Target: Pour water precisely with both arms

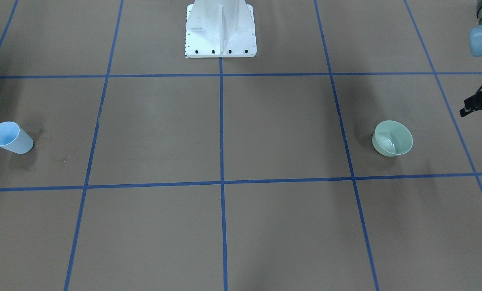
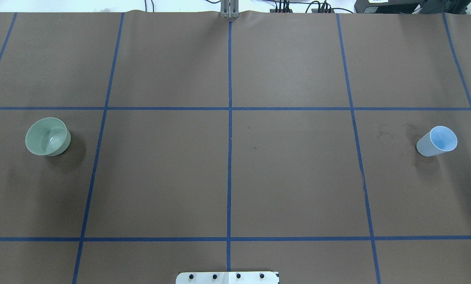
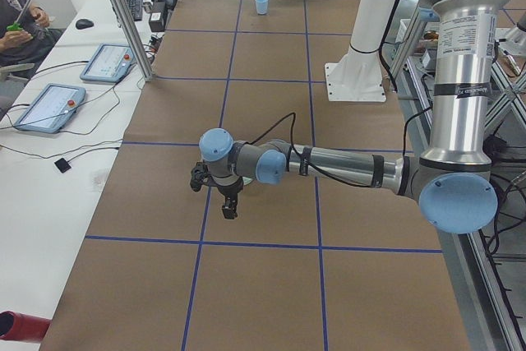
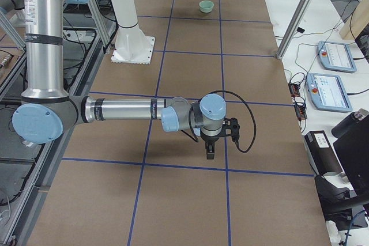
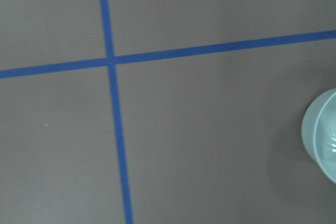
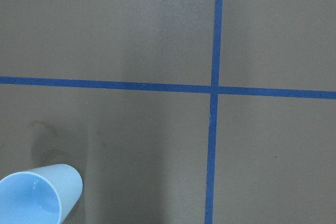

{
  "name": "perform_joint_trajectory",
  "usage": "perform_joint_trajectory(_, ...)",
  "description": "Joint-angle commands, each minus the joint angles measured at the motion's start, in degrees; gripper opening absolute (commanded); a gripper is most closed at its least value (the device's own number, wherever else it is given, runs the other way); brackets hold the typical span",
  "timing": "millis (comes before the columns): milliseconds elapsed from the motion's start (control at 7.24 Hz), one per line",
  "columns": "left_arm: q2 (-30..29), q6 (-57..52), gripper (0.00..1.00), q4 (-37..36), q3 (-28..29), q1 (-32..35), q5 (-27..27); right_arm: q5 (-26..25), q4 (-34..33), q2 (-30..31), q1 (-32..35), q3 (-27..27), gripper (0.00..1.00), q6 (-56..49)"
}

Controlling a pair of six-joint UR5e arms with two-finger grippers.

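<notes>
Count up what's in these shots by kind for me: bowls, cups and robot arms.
Green bowl: 1
Light-blue cup: 1
Robot arms: 2 (left arm, right arm)
Total: 4

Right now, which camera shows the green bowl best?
Overhead exterior: the green bowl sits whole and unobstructed, rim and inside visible. Front-facing shows it whole too, left wrist shows only its edge at the frame border, and exterior right shows it tiny and far.
</notes>
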State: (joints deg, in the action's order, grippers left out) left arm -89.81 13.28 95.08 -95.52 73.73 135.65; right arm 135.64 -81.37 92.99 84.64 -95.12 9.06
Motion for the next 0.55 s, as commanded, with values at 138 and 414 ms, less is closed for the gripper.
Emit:
perform_joint_trajectory(138, -4.3, 7.85, 1.0, 3.94, 3.65, -7.35, -0.13, 0.06, 0.07, 0.0, 0.0, -0.07, 1.0, -0.09)
perform_joint_trajectory(414, -5.54, 14.99, 1.0, 12.37, 7.87, -10.17, -0.04, 0.06, 0.51, 0.0, 0.0, 0.02, 1.0, -0.01)
